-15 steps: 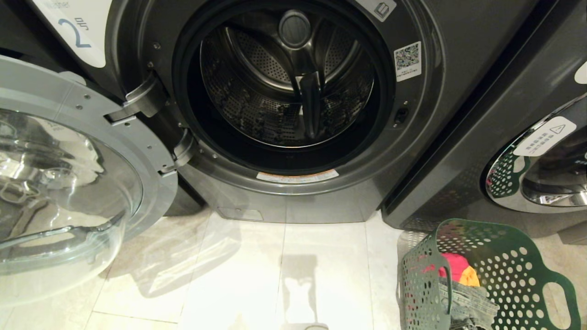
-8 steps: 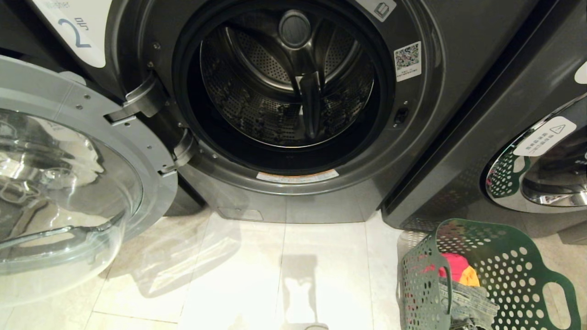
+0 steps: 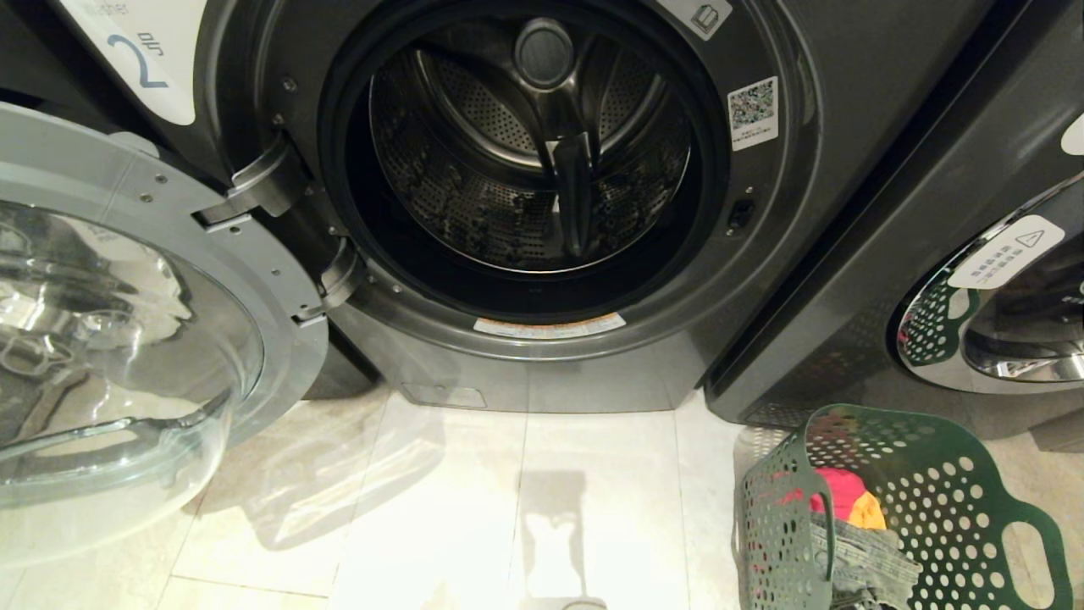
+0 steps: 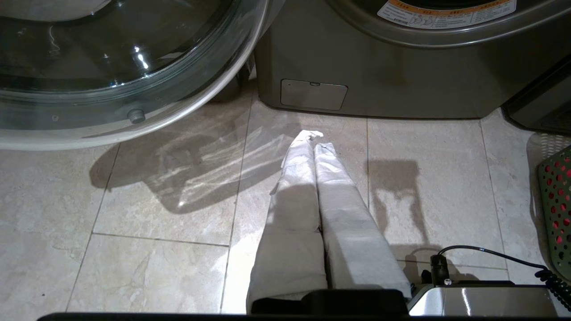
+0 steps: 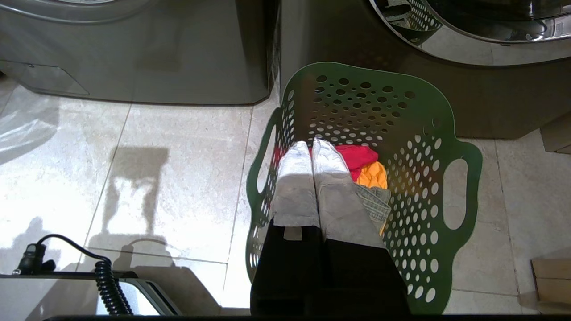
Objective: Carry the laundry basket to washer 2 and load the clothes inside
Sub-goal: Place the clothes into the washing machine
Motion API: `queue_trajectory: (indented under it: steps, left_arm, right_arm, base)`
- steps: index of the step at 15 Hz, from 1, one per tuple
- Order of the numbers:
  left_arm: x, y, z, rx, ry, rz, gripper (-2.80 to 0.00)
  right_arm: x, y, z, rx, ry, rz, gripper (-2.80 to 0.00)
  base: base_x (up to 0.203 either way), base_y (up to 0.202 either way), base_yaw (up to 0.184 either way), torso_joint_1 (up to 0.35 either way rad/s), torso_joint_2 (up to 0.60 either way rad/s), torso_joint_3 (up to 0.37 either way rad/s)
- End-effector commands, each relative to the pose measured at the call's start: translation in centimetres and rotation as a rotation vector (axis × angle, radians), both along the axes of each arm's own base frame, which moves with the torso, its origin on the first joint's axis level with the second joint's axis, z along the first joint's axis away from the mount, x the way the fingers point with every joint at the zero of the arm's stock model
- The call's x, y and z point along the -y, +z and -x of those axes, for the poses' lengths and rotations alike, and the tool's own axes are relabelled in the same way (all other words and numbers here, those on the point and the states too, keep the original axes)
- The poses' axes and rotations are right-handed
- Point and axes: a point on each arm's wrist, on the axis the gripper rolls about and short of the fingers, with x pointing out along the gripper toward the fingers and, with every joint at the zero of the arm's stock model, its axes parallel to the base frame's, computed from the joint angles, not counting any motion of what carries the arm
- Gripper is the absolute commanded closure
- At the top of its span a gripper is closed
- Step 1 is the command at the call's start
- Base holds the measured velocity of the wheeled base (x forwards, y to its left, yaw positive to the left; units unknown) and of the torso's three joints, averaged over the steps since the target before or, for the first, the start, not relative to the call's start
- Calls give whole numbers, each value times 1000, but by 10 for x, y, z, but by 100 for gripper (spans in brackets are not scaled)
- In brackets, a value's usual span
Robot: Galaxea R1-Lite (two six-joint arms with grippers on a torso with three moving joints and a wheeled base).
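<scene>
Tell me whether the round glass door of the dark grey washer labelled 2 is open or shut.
Open. The round glass door hangs swung out to the left on its hinges, and the perforated steel drum of the dark grey washer is exposed, with nothing visible inside.

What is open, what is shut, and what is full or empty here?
washer 2: door swung wide open, drum empty.
laundry basket: standing on the floor, beside washer 2.
clothes: heaped inside the basket, not loaded yet.
neighbouring washer: door shut.
left gripper: shut, holding nothing, above the floor.
right gripper: shut, holding nothing, over the basket.
</scene>
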Motion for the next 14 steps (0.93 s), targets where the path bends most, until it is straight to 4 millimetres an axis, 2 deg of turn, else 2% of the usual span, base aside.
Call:
queue_trajectory:
  steps: [1,14]
  left_arm:
    - [0,-2,-1,-4,0,1,0]
    - [0,-2,-1,-3,0,2,0]
  right_arm:
    - [0,0,0,1,-2,0,0]
    - [0,0,0,1,-1,0,0]
  base:
    - [0,0,0,0,0,0]
    - [0,0,0,0,0,0]
